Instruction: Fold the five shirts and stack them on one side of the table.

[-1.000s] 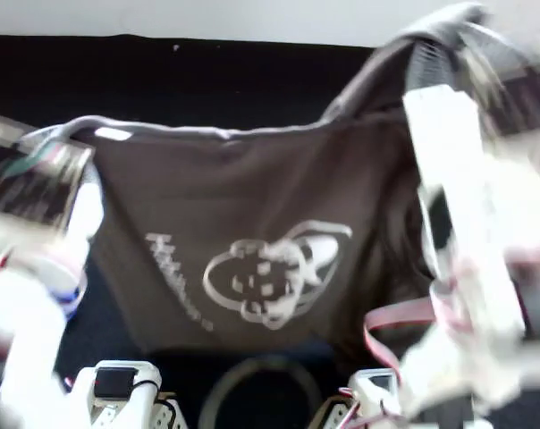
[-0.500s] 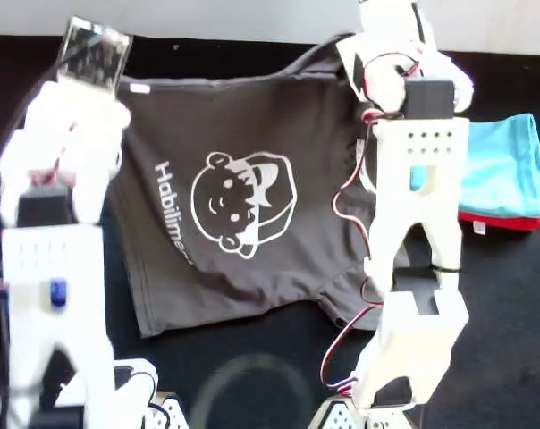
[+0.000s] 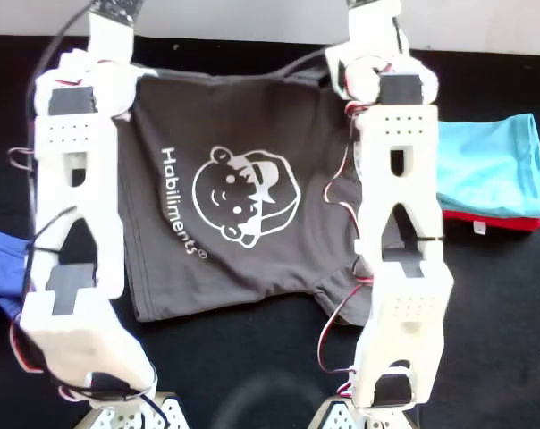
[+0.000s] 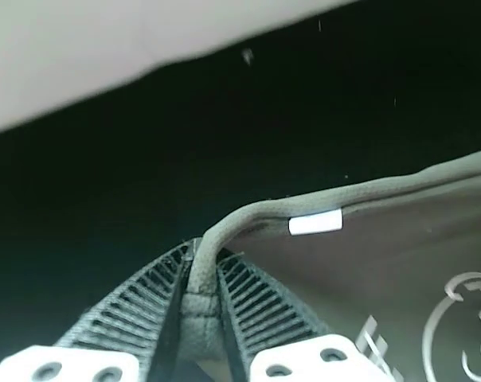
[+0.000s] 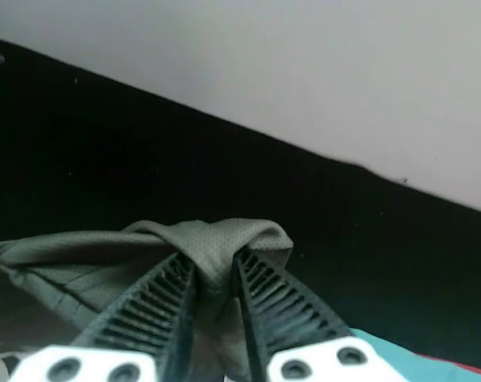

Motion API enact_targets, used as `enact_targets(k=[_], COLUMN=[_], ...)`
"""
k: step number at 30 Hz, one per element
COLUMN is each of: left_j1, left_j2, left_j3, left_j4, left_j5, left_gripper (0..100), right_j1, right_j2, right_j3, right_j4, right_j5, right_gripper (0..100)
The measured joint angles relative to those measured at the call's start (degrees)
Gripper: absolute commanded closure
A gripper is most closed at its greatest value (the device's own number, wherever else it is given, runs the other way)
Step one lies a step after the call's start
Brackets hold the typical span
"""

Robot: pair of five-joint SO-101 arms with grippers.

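Nearest the bases, the dark grey shirt with a white bear-face print (image 3: 261, 268) is unfolded, its far edge held up off the black table (image 3: 207, 349), its near hem well back from both tools. Nearer the bases than the left tool and outboard of it, a crumpled blue shirt (image 3: 2, 268) awaits folding. Outboard of the right tool, a folded turquoise shirt (image 3: 489, 165) sits on a folded red shirt (image 3: 485, 219); these two appear done. At the far edge, the left tool (image 4: 202, 256) is clenched on the dark grey shirt's seamed edge. The right tool (image 5: 213, 267) is clenched on a bunched corner of it. Judgement: under half complete, and this shirt's first fold is not yet made.
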Motion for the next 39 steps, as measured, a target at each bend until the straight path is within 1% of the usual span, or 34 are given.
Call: enact_targets(k=[6, 11, 14, 17, 26, 33, 36, 39], left_j1=[0.79, 0.97, 0.88, 0.97, 0.97, 1.05, 1.05, 1.05], left_j2=[7.65, 11.16, 11.25, 10.46, 0.0, -4.92, -6.51, -7.65], left_j3=[-0.44, -0.44, -0.44, -0.44, -0.44, -0.53, -0.53, -0.53], left_j4=[0.0, 0.7, 4.92, 10.2, 28.04, 39.47, 42.73, 45.27], left_j5=[0.0, 0.0, 0.0, 0.0, 0.0, 0.0, 0.0, 0.0], left_gripper=[99, 99, 99, 99, 99, 99, 99, 99], right_j1=[-0.09, -0.09, -0.09, 0.0, 0.0, 0.79, 0.97, 0.97], right_j2=[6.33, 7.3, 7.38, 7.38, 7.3, 7.3, 7.03, 2.29], right_j3=[0.0, 0.0, -0.97, -5.36, -26.73, -29.27, -29.1, -22.68], right_j4=[0.18, 5.45, 10.46, 16.35, 37.19, 39.3, 39.3, 39.3], right_j5=[0.0, 0.0, 0.0, 0.0, 0.0, 0.0, 0.0, 0.0], right_gripper=[99.2, 99.2, 99.2, 99.2, 99.2, 99.2, 99.2, 99.2])
